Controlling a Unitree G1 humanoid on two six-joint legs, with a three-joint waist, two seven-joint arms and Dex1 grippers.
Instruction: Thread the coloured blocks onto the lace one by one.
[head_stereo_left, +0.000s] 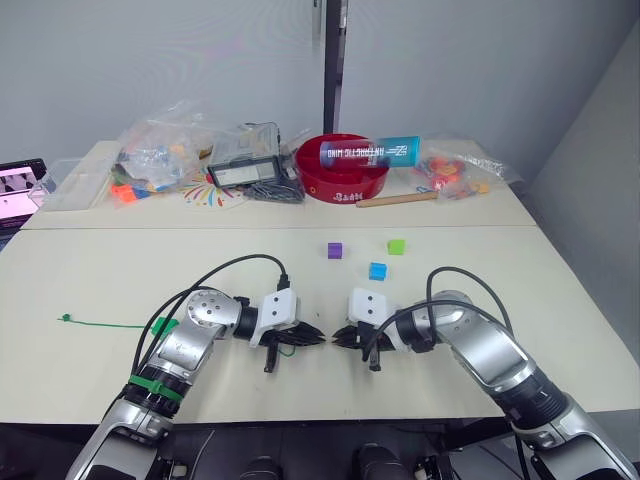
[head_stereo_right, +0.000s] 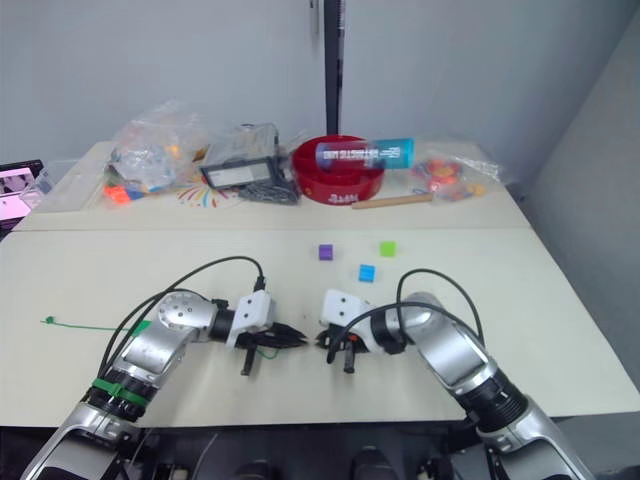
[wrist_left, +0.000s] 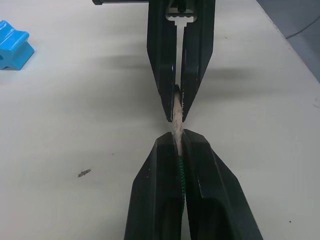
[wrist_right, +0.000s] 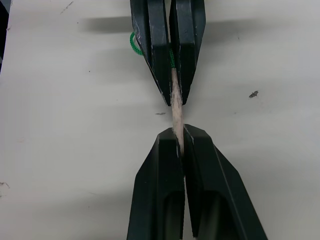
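- L gripper and R gripper meet tip to tip at desk centre, near edge. Both sets of jaws closed on the pale stiff tip of the lace; wrist views show the tip bridging the gap between them.
- Lace: green cord enters L jaws from behind; the rest trails out toward 9 o'clock along the desk to a small knot.
- Coloured blocks: green one already on the lace, by the L arm; purple block, light green block, blue block, all loose at approx 12–1 o'clock from the grippers, well apart from them. Other one not made out.
- Handling, my judgement: tip is stiff but thin, could bend or slip if pinched off-axis; cord behind it is limp, no push strength. Best hold is on the stiff tip, leaving end exposed for the block's hole.
- Blocks: light, hard plastic, prob. slick; will skid if nudged. Grip on flat sides, keeping the hole unobstructed.
- Clutter at 12 o'clock, far edge: red bowl, plastic bags. Not relevant.
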